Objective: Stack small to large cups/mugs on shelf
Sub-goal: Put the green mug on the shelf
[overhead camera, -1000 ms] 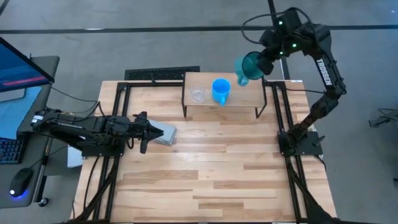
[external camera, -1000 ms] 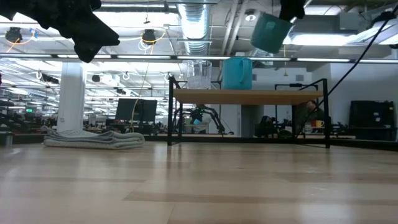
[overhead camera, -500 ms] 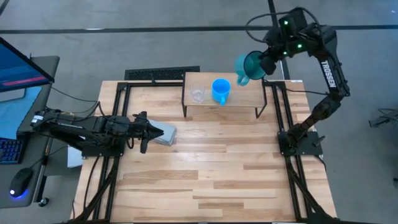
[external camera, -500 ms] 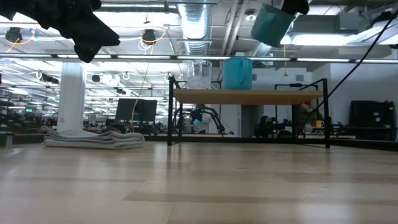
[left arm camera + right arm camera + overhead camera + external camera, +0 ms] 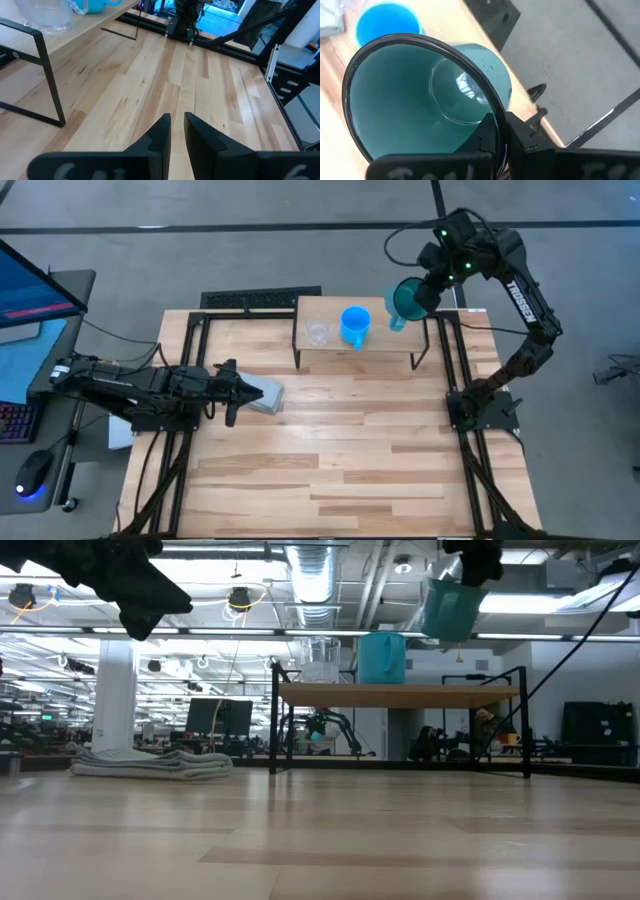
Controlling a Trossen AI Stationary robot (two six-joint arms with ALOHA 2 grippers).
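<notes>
Teal-green mug, pinched by its rim in the right gripper, has dropped closer over the shelf.

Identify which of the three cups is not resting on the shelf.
The teal-green mug: the right pincer holds it by the rim in the air above the shelf, while the clear glass cup and blue mug stand on it.

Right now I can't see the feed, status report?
Right gripper shut on teal mug, above shelf end. Left gripper shut, idle by grey cloth. Nothing obstructing.

Robotics lab: exposed ceiling ducts, monitor, plank worktable.
</notes>
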